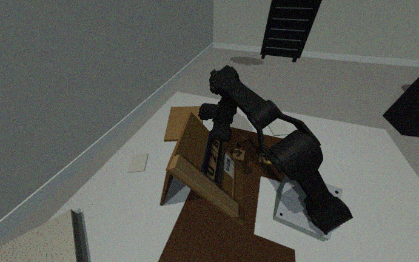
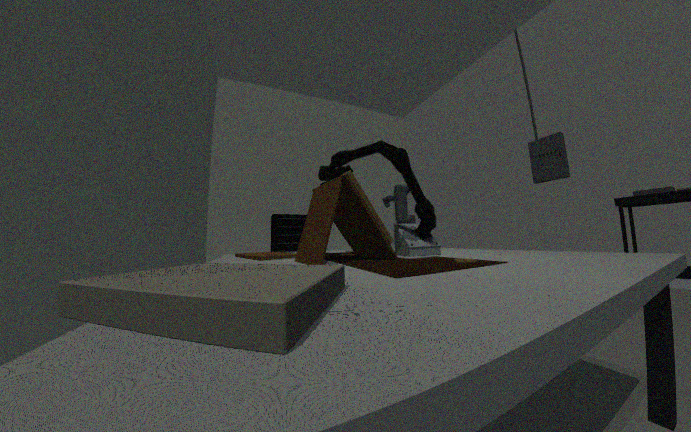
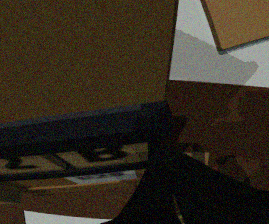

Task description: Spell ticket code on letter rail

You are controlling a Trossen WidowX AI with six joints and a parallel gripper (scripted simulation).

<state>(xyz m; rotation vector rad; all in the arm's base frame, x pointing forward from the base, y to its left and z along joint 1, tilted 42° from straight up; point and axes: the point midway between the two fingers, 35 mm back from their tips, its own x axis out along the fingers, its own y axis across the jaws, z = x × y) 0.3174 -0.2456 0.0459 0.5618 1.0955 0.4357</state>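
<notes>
The sloping board (image 1: 189,138) (image 3: 75,60) carries a dark rail (image 1: 219,176) (image 3: 70,131) with the U tile (image 1: 210,171), the 2 tile (image 1: 212,160) (image 3: 20,162) and the B tile (image 1: 216,145) (image 3: 105,153), reading U, 2, B. A dark line separates 2 and B in the wrist view; how wide a gap it is, I cannot tell. The ticket (image 1: 228,164) (image 3: 105,176) sits below the rail, its print blurred. My gripper (image 1: 218,139) (image 3: 162,152) is shut and empty, at the rail's open end beside the B tile. Whether it touches the tile is hidden in shadow.
A loose tile (image 1: 238,154) marked 7 and another loose tile (image 1: 264,159), partly behind the arm, lie on the brown mat (image 1: 210,231). A wooden panel (image 1: 177,124) (image 3: 252,22) lies behind the board. A pale block (image 2: 186,317) stands near the counter's edge.
</notes>
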